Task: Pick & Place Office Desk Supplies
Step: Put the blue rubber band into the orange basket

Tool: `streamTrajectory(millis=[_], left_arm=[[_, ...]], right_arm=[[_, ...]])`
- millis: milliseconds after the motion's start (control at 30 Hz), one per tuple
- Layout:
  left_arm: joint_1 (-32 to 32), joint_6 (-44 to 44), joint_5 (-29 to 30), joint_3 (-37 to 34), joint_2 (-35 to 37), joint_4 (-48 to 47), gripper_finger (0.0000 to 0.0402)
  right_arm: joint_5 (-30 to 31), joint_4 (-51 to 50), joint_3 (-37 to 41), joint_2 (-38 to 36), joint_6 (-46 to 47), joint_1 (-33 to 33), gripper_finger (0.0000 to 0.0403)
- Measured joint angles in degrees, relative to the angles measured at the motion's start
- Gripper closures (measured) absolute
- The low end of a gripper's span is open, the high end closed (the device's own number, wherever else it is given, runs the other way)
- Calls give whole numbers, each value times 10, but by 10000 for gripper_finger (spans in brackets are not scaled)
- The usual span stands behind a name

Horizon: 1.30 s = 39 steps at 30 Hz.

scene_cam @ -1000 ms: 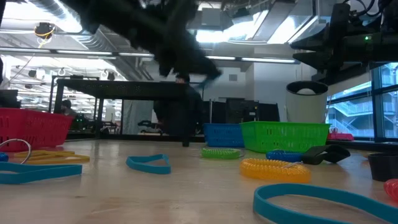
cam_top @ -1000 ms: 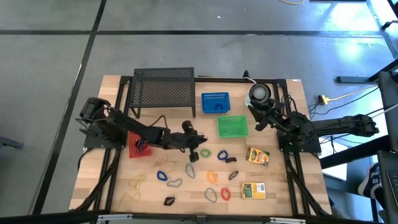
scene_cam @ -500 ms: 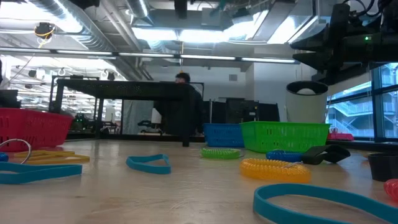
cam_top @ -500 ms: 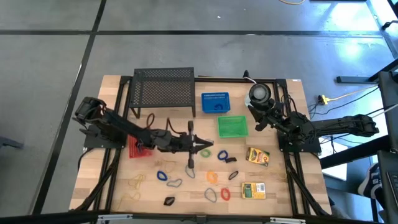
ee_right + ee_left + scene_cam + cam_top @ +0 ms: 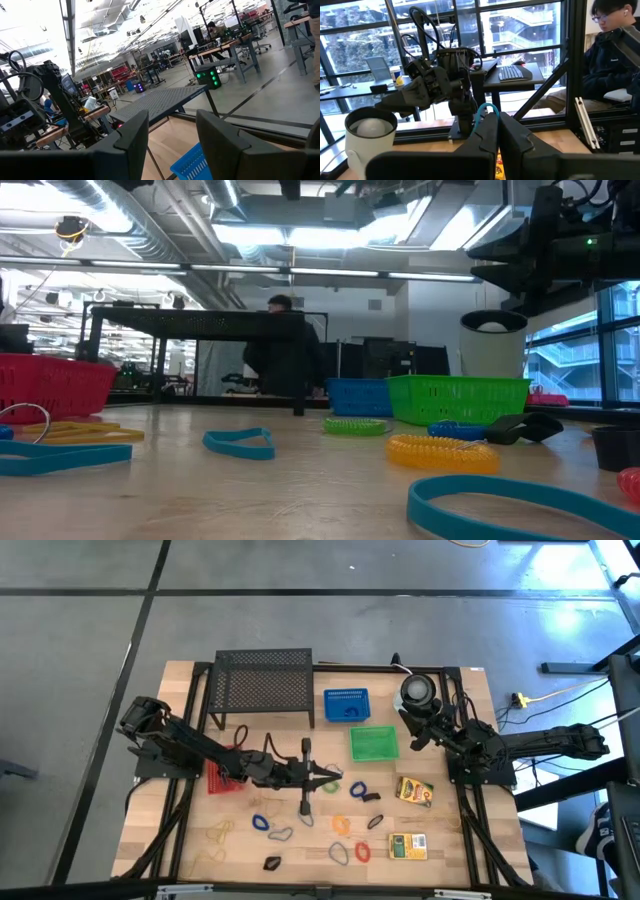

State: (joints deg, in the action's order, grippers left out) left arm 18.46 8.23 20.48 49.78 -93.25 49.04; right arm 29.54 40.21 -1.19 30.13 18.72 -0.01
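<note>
I can read no writing on anything from here; the two yellow-green boxes carry print too small to make out.

My left gripper point(image 5: 333, 776) hangs over the middle of the wooden tabletop point(image 5: 180, 840), its fingers point(image 5: 487, 131) closed narrow on a thin teal oval loop point(image 5: 481, 111) that pokes up between the tips in the left wrist view. Behind that arm, back toward its base, sits a red mesh basket point(image 5: 218, 778); I cannot tell what is in it. Below and to the near side of the closed fingers lie the loose supplies: tan rubber bands point(image 5: 220, 830), a blue oval loop point(image 5: 261, 823), a grey oval loop point(image 5: 307, 814), a small black clip point(image 5: 272, 862), and orange loops point(image 5: 341, 825). Just beyond the fingertips lie a green loop point(image 5: 329, 785) and another blue loop point(image 5: 358, 790).

Farther out from them stand a black mesh riser point(image 5: 263, 680), a blue mesh basket point(image 5: 345, 705) with a blue loop inside, and a green mesh basket point(image 5: 374, 743) whose contents I cannot make out.

One yellow-green box point(image 5: 414, 790) and a second point(image 5: 408, 846) lie well apart from my right gripper point(image 5: 414, 732), which waits by the green basket, fingers point(image 5: 220, 134) spread with nothing between them.
</note>
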Motion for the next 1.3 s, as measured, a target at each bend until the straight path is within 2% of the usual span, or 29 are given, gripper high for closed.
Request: streamTrajectory(millis=[200, 467, 767, 1300], left_arm=[[0, -6, 0, 0, 0, 0, 398], [5, -85, 0, 1, 1, -50, 398], [7, -206, -1, 1, 13, -196, 398], [42, -391, 11, 1, 200, -553, 398]], right_arm=[[0, 0, 0, 0, 0, 0, 237], [0, 0, 0, 0, 0, 0, 237], [0, 0, 0, 0, 0, 0, 237], [0, 0, 0, 0, 0, 0, 237]])
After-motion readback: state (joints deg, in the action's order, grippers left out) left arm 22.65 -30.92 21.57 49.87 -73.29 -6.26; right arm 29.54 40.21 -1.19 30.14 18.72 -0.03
